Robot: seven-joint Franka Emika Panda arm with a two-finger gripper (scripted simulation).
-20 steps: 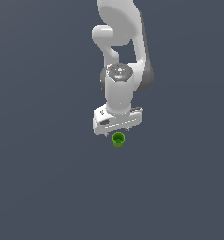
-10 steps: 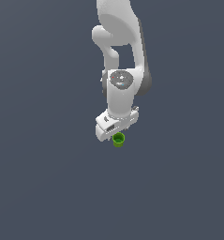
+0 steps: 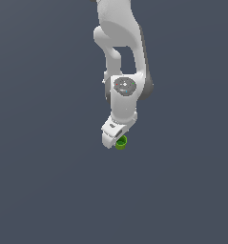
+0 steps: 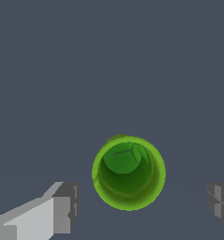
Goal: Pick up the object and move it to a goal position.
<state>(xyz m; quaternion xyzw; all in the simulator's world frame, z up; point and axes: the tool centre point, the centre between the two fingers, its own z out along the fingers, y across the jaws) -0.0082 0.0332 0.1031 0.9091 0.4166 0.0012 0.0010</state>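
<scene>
The object is a tiny bright green cup [image 3: 121, 142] with a darker hollow centre, standing upright on the dark grey floor. In the wrist view the cup [image 4: 129, 172] lies between my two fingers with a clear gap on each side. My white gripper [image 3: 116, 139] hangs directly over the cup and hides part of it in the exterior view. The gripper [image 4: 141, 206] is open and holds nothing. One grey fingertip [image 4: 64, 206] shows on one side and the other at the frame edge [image 4: 221, 201].
The plain dark grey floor [image 3: 48, 181] spreads all around the cup. The white arm [image 3: 120, 43] rises above the gripper towards the top of the exterior view. No other objects show.
The hand has turned about its axis and come down closer over the green cup. The cup has not moved.
</scene>
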